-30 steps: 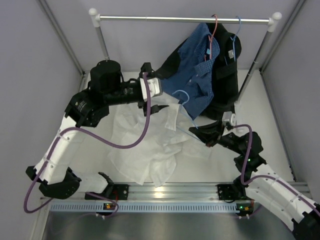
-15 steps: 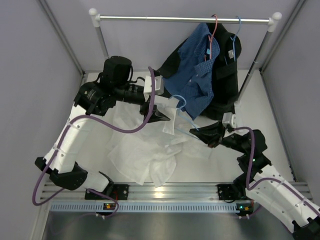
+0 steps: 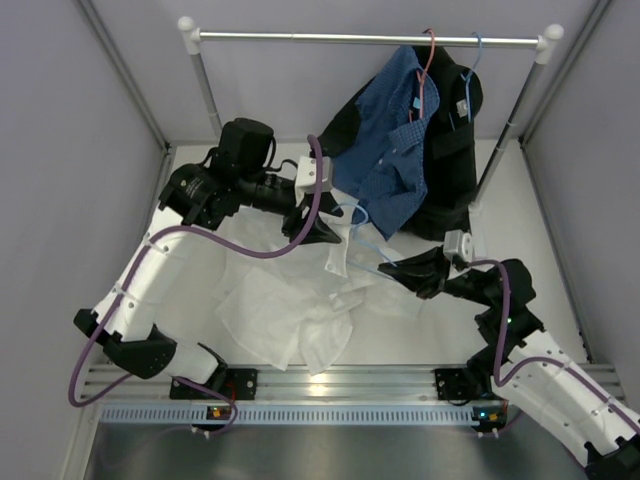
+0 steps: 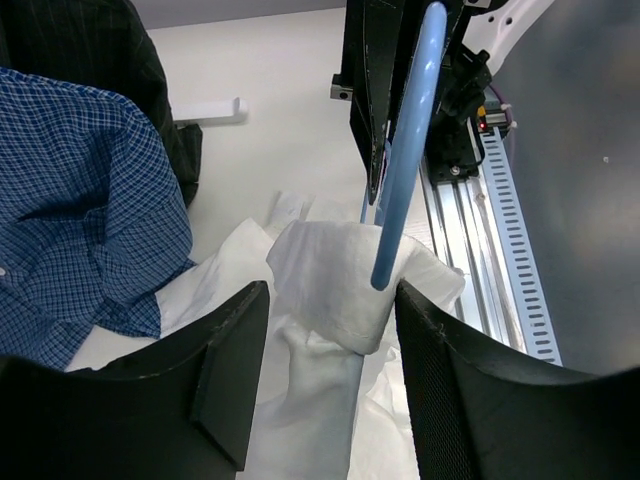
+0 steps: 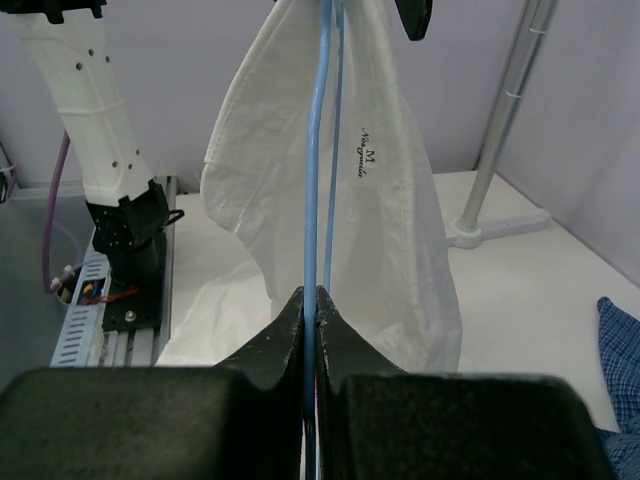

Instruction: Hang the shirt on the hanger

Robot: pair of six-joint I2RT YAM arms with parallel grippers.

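Note:
The white shirt [image 3: 300, 310] lies crumpled on the table. One part of it is lifted and draped over the end of the thin light-blue hanger [image 3: 362, 238]. My right gripper [image 3: 392, 268] is shut on the hanger's wire [image 5: 316, 150] and holds it above the table. The white shirt [image 5: 385, 180] hangs behind the wire. My left gripper [image 3: 325, 232] is open. In the left wrist view its jaws stand wide on either side of the hanging shirt fold [image 4: 330, 285] without touching it, and the hanger [image 4: 405, 170] enters the fold from above.
A clothes rail [image 3: 370, 38] spans the back. A blue checked shirt [image 3: 395, 150] on a red hanger and a black garment [image 3: 450, 150] on a blue hanger hang from it. The rack's right post [image 3: 505, 130] stands at the right. An aluminium rail [image 3: 340, 380] runs along the near edge.
My left arm has swung its elbow back and to the right, and its gripper has shifted slightly down beside the hanger. The right gripper has hardly moved.

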